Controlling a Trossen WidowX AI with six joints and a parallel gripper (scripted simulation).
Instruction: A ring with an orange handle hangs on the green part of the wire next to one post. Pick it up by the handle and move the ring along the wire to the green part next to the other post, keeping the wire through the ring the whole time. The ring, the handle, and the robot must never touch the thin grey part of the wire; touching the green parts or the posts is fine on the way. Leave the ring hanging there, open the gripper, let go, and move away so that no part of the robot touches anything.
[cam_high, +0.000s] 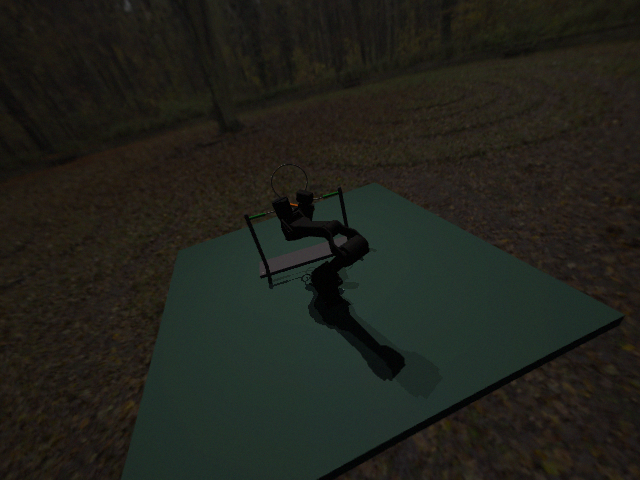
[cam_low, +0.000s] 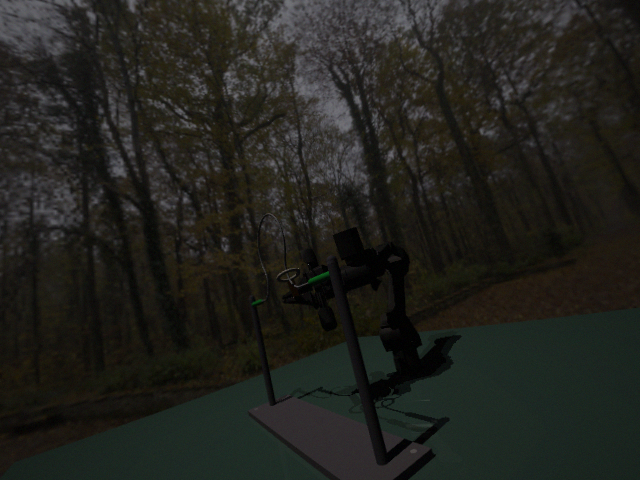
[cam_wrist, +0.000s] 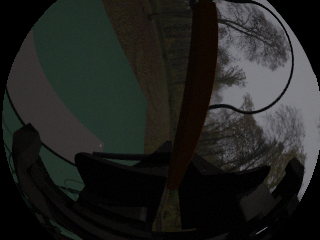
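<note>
Handle, likely light and stiff, sits clamped in your pincer by its near end—twist gently; the ring beyond the pincer swings wide.

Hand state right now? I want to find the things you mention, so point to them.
Hand (cam_low: 295, 295) (cam_wrist: 174, 146): closed on the orange handle (cam_high: 293, 205) (cam_wrist: 199, 85).

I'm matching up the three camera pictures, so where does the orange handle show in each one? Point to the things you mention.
Top: the orange handle (cam_high: 293, 205) is a small sliver left of centre, between the dark parts of the pincer (cam_high: 293, 204).
Exterior: near the centre, too dark to pick out clearly, just below the pale ring (cam_low: 288, 274).
Wrist: a long upright bar (cam_wrist: 199, 75), right of centre, reaching the top.
Shared landmark: the looping wire (cam_high: 289, 164) (cam_low: 268, 213) (cam_wrist: 292, 60).
</note>
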